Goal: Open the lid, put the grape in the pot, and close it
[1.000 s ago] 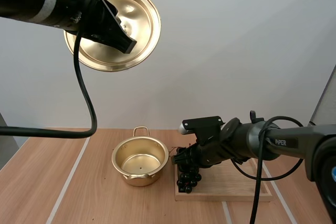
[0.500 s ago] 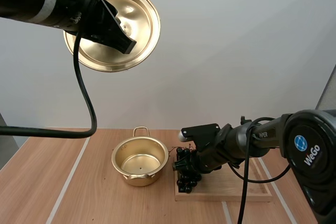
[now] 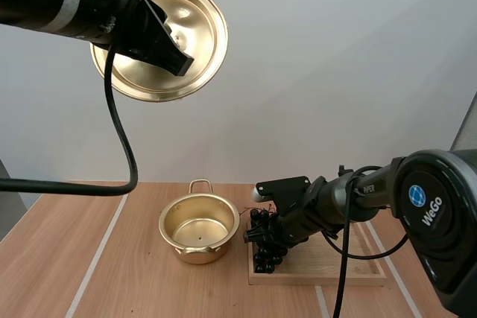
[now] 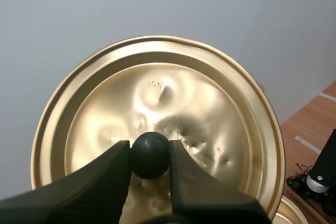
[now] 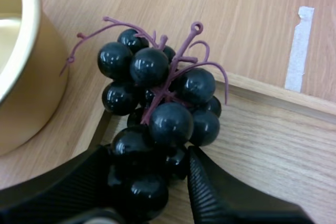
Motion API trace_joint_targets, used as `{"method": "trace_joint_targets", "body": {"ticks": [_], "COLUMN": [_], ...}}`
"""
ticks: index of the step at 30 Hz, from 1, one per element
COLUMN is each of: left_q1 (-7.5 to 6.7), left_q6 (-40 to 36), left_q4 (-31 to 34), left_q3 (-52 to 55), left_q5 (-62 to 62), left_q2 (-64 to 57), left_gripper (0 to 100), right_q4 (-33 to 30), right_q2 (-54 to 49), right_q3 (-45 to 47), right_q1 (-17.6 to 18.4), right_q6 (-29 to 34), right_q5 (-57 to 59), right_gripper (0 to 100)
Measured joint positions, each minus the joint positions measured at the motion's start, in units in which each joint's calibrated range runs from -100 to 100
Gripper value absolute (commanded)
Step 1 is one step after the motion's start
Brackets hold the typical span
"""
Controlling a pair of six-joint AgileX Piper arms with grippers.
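wood-grain table (image 3: 112,258), pale wall behind. pot (image 3: 198,227) sits open on it, nothing visible inside. lid (image 3: 200,20) is off, held well above the pot and tipped up on edge, by your left gripper (image 3: 175,56), whose fingers pinch the black knob (image 4: 149,155). bunch of grapes (image 5: 157,114) lies just beside the pot, on the corner of the wooden tray (image 5: 273,145) nearest the pot. your right gripper (image 5: 148,157) is down on it, fingers pressed on either side of the lower berries; upper berries and stems stand free.

risks, as i judge them: the grip sits low on round, slick berries — the bunch may roll or slip out on the lift. top-heavy, it could swing and clip the pot rim on the way over. the knob is round too, so the tipped lid could pivot in the pinch.

views: right wrist shows where the fingers meet the berries — the high view hides that behind the arm. left wrist shows the pinch on the knob. high view gives the lid's height over the pot, which neither wrist view conveys.
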Motion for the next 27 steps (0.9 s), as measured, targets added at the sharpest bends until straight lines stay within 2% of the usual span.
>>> {"method": "trace_joint_targets", "body": {"ticks": [7, 27], "left_q1": [0.0, 0.0], "left_q6": [0.0, 0.0], "left_q4": [0.0, 0.0], "left_q3": [0.0, 0.0], "left_q5": [0.2, 1.24], "left_q2": [0.0, 0.0], "left_gripper": [0, 0], "right_q4": [-0.13, -1.2], "right_q2": [-1.72, -25.05], "right_q3": [-0.11, -0.48], "right_q1": [0.0, 0.62], "right_q6": [0.0, 0.0], "right_q5": [-0.17, 3.16], "right_gripper": [0, 0]}}
